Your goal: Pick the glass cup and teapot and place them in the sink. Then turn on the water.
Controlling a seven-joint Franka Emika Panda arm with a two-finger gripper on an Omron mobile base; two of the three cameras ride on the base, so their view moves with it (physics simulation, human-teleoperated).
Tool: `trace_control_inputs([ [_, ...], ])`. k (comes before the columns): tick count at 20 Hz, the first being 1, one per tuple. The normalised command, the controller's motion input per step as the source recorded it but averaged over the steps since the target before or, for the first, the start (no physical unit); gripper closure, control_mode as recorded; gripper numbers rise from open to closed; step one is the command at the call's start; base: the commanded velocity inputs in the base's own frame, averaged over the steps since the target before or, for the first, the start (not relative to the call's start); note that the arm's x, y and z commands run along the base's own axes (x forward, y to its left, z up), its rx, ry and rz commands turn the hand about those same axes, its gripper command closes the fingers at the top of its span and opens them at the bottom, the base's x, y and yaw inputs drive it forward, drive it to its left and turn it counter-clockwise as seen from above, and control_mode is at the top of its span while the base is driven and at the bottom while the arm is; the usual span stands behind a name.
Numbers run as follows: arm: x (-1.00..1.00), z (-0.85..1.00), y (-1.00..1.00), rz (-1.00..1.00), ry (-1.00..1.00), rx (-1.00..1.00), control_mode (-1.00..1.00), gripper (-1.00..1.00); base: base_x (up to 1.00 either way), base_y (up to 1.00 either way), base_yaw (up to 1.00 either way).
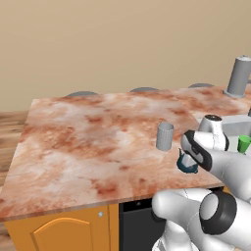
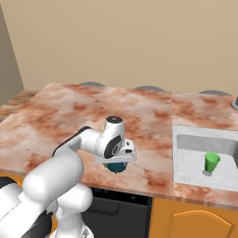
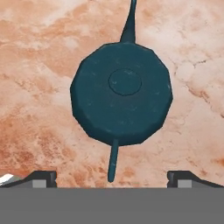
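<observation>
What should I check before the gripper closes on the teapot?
1. Gripper open: ok, tips stand wide apart.
2. Centred over teapot: ok, the hand view looks straight down on the lid knob, body midway between the tips.
3. Handle and spout clear of the tips: ok, both run along the midline, not toward either tip.
4. Height low enough to grip: cannot tell; the hand hides most of the teapot in the base views.
5. Glass cup clear of the hand: ok, upright on the counter, apart from it.
6. Sink room: ok, though a green cup stands in the basin.
</observation>
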Motion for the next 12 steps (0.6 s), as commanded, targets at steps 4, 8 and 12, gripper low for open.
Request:
trace_control_inputs([
  [4,0.03,-0.07,0.00,0.00,0.00,0.00,-1.00,-1.00,0.00,0.00,0.00],
  [8,0.00,-0.10,0.00,0.00,0.00,0.00,-1.00,-1.00,0.00,0.00,0.00],
  [12,0.00,-0.12,0.00,0.00,0.00,0.00,-1.00,-1.00,0.00,0.00,0.00],
])
